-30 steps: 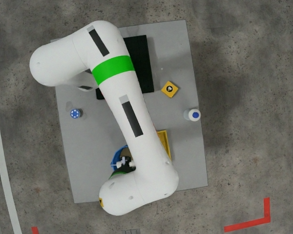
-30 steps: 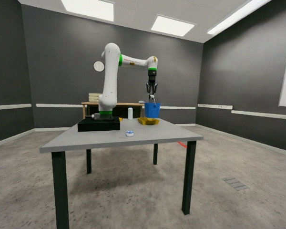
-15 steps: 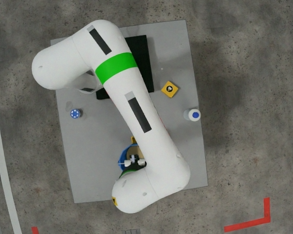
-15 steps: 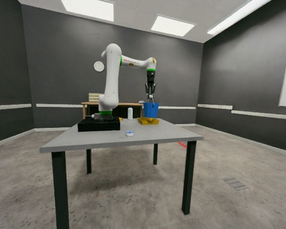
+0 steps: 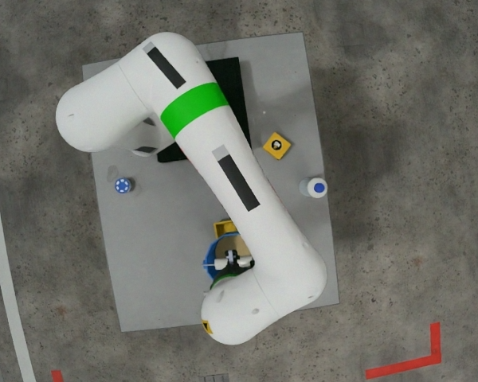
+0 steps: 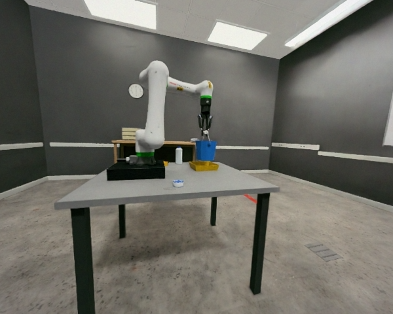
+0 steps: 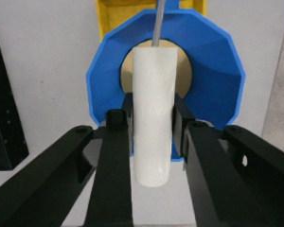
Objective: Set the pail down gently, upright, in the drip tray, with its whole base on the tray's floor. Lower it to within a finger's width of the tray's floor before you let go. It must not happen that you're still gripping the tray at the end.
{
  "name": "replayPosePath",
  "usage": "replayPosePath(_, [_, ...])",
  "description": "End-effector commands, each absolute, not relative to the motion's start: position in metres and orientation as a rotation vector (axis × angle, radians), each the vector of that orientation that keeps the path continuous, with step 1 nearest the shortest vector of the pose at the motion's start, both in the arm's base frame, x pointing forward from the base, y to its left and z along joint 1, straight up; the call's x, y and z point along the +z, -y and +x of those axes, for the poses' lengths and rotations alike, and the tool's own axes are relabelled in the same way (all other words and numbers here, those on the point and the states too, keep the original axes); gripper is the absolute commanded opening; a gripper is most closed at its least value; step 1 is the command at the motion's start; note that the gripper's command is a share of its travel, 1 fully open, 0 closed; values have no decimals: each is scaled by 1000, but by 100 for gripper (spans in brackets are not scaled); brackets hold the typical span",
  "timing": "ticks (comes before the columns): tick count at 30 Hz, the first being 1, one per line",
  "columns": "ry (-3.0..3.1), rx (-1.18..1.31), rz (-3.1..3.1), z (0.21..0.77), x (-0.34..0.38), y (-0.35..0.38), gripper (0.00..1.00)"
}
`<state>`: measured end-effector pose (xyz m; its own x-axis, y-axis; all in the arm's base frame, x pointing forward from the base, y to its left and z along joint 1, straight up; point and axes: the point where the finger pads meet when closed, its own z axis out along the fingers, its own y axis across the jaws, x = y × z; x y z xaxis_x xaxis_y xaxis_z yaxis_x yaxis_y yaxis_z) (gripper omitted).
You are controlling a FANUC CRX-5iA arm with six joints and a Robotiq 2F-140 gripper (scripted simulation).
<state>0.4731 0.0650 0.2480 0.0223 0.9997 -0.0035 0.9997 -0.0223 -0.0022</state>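
The blue pail (image 6: 205, 150) hangs upright from my gripper (image 6: 205, 132) by its handle, a little above the yellow drip tray (image 6: 203, 165). In the wrist view my gripper (image 7: 150, 106) is shut on the white handle grip (image 7: 152, 113), with the pail (image 7: 166, 76) below it and the tray (image 7: 133, 14) showing only past the pail's far edge. In the top view the arm covers most of the pail (image 5: 219, 257) and the tray (image 5: 224, 227); only a corner of the tray shows.
A white bottle with a blue cap (image 5: 315, 187) stands near the table's right edge. A small yellow block (image 5: 276, 145) lies behind the tray. A blue and white round cap (image 5: 123, 185) lies at the left. The black robot base plate (image 6: 135, 170) sits at the back.
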Motion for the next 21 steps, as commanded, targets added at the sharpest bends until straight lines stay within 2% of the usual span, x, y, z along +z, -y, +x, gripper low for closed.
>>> replayPosePath(1, [-2195, -4, 2244, 473, 249, -72, 10])
replayPosePath(21, [-2195, -4, 2244, 471, 249, -100, 10])
